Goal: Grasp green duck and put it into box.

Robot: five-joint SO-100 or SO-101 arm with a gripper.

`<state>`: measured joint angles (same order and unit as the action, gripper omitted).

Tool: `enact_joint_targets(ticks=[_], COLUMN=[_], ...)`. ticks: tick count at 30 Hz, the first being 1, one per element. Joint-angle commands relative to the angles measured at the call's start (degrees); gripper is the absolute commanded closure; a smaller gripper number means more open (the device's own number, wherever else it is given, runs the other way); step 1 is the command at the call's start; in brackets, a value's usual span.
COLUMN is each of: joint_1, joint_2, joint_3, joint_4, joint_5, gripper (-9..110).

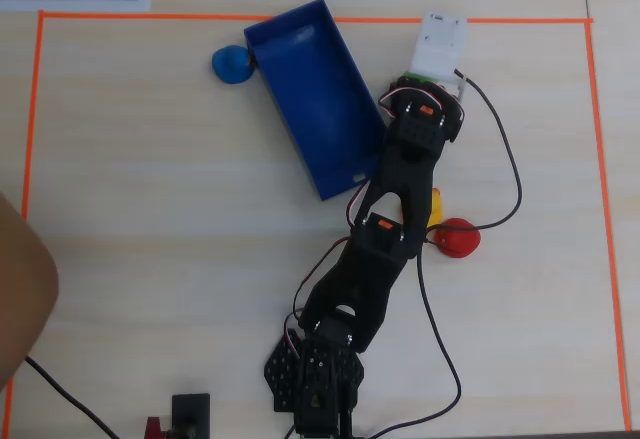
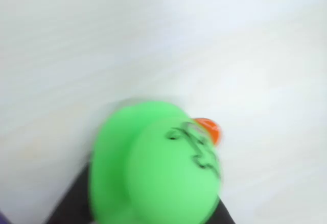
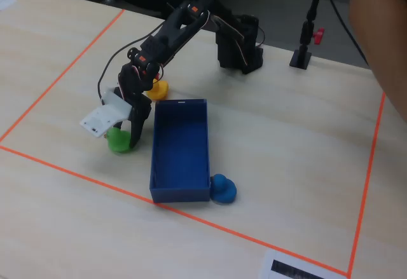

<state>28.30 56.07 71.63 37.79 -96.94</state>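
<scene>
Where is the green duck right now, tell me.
In the fixed view the green duck sits on the table left of the box, at the gripper tip; the yellow duck lies behind it.

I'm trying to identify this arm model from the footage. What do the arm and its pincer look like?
The arm is matte black plastic in chunky segments, with small orange labels on the joint motors. Thin black and red cables loop loosely alongside it in the overhead view. A white rectangular camera block sits at the wrist. The pincer has slim black fingers.
</scene>
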Motion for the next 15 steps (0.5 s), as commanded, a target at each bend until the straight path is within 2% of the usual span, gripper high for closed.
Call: enact_joint_targets(ticks=[1,15], joint_1=[0.3,2.2], joint_2=[0.6,12.0], joint_3=[-2.5,2.2], joint_4=[-1.0,1.8], joint_5=[-0.2,2.0], gripper=[99,101])
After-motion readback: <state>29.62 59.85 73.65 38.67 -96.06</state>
